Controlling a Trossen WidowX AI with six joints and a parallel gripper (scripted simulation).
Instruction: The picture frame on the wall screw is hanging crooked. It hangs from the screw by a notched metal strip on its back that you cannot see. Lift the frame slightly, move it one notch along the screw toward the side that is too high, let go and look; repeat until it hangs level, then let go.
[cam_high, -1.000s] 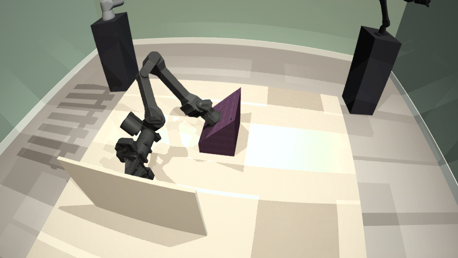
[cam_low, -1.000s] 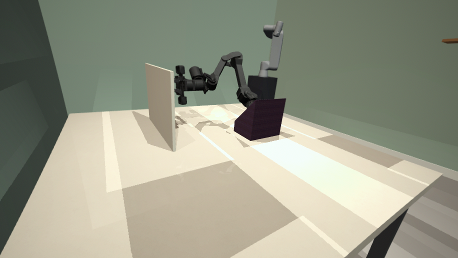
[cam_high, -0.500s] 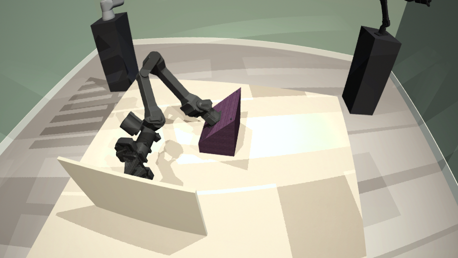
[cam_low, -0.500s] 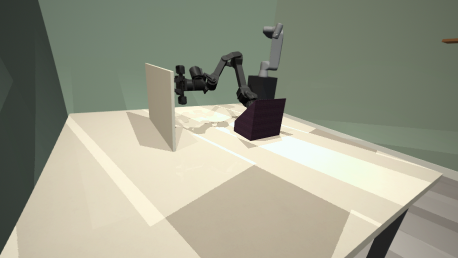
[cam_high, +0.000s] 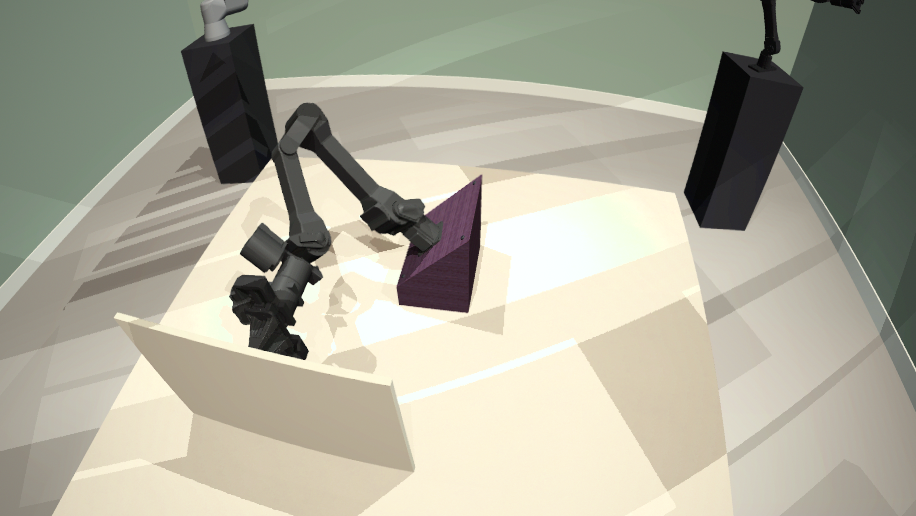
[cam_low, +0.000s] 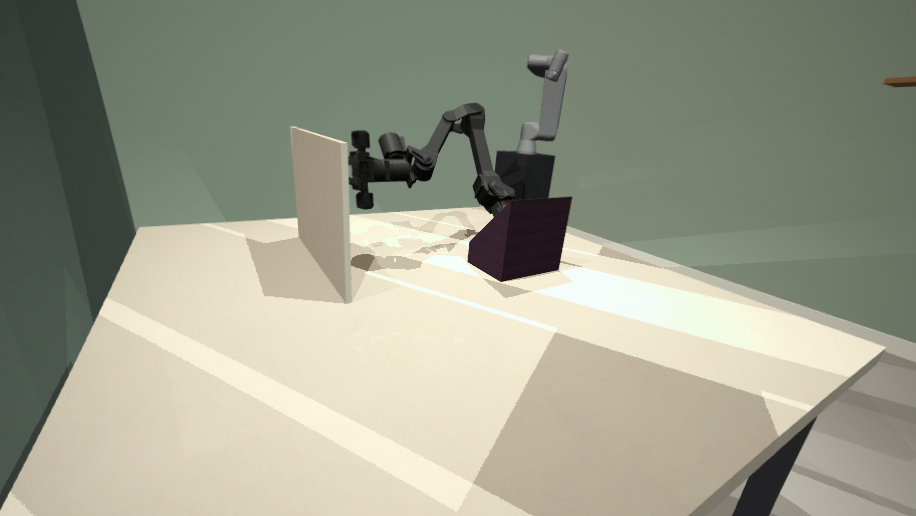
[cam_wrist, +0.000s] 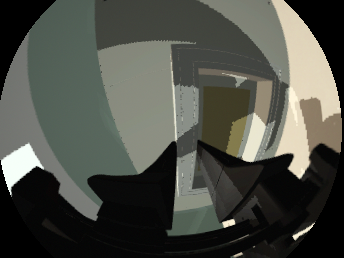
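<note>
Green walls (cam_high: 480, 38) (cam_low: 307, 70) behind, dark arm (cam_high: 342, 157) (cam_low: 475, 137) bent high, gripper (cam_high: 275, 342) (cam_low: 360, 169) (cam_wrist: 184, 144) level at upright panel (cam_high: 275, 403) (cam_low: 320, 211), clamped on frame (cam_wrist: 186, 107).

The top view is looking steeply down from high up, taking in the whole arm (cam_high: 342, 163). The exterior view is facing across the worktop (cam_high: 544, 410) (cam_low: 307, 384) from farther round; both are sharing the upright panel (cam_high: 275, 397) (cam_low: 320, 211). The wrist view is peering closely past the claw (cam_wrist: 187, 145).
</note>
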